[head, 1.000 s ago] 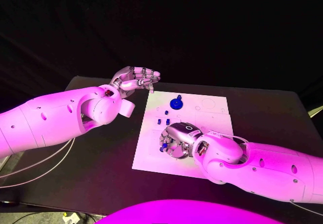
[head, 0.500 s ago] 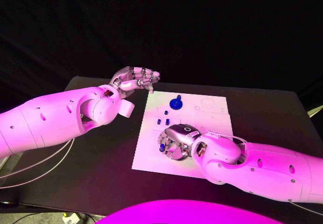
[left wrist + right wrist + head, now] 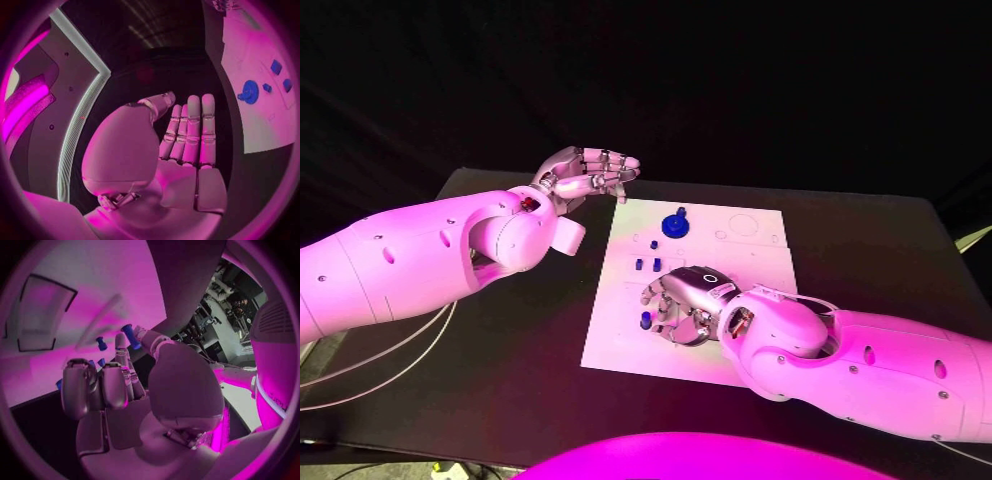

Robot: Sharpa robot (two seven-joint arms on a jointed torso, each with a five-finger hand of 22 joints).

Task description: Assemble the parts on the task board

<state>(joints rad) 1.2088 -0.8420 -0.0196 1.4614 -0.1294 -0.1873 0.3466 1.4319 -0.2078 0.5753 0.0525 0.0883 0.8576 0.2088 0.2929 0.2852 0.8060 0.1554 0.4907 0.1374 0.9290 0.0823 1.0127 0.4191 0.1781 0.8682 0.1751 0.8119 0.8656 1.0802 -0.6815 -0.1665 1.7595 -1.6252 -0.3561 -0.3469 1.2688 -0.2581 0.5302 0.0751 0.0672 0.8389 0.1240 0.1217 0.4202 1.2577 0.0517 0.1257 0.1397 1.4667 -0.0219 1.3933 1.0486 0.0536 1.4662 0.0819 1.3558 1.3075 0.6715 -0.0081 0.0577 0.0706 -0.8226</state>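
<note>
Care suits the right hand (image 3: 684, 305): empty, close beside a blue peg (image 3: 130, 336) upright on the board (image 3: 747, 245); left hand (image 3: 589, 170) curled, empty.

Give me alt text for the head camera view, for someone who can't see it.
The robot's right hand is lowered over the near half of the white task board on a black table, beside a small blue part. Its left hand hovers with fingers curled off the board's far left corner, and a round blue part stands farther back.

Right robot hand (image 3: 682, 305) covers task board (image 3: 747, 262) near half; far-right half open.
</note>
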